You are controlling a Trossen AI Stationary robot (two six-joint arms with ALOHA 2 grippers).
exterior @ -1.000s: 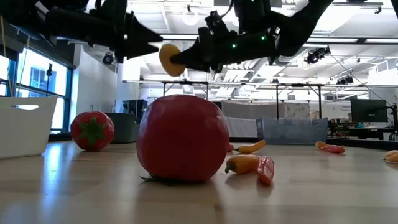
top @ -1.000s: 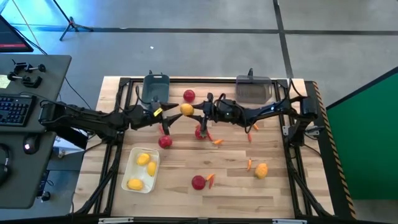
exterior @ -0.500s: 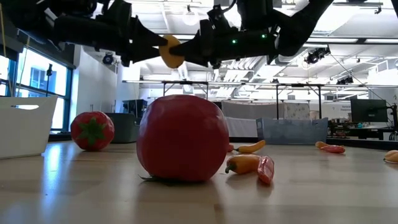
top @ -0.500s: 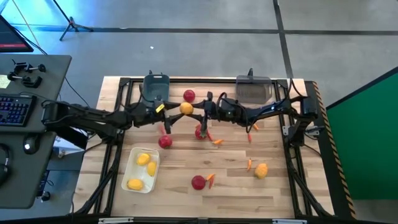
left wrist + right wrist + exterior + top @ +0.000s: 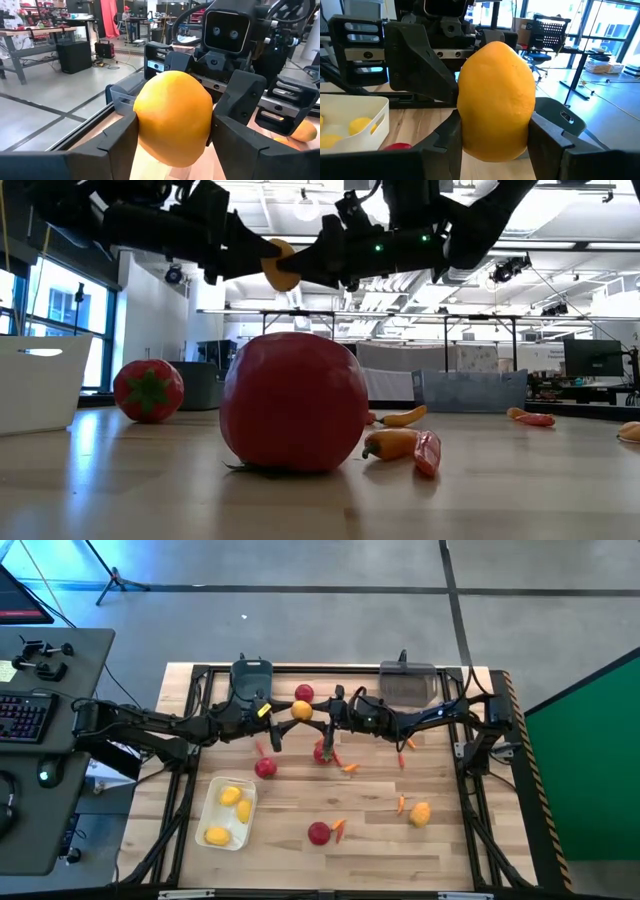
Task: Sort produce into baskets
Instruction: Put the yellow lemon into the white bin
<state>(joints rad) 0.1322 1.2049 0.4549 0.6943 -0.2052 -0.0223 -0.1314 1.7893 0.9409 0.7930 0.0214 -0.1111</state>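
I hold one lemon (image 5: 301, 710) in the air over the far middle of the table (image 5: 440, 850), and both my grippers are on it. My right gripper (image 5: 322, 715) is clamped on one end; my left gripper (image 5: 282, 712) has its fingers (image 5: 122, 137) against the other, each pair pressing the lemon's sides in its own wrist view.

This is a hand-over, I judge, so the trick is order: I should let the left grip seat firmly before the right lets go, then draw the right arm straight back along its own line so the fingers (image 5: 547, 132) do not drag the fruit.

The white tray (image 5: 208, 813) near the front left corner already holds three lemons (image 5: 231, 795), so that is where I judge this one belongs. A tomato (image 5: 265, 768) lies on the way, so I should carry it high.
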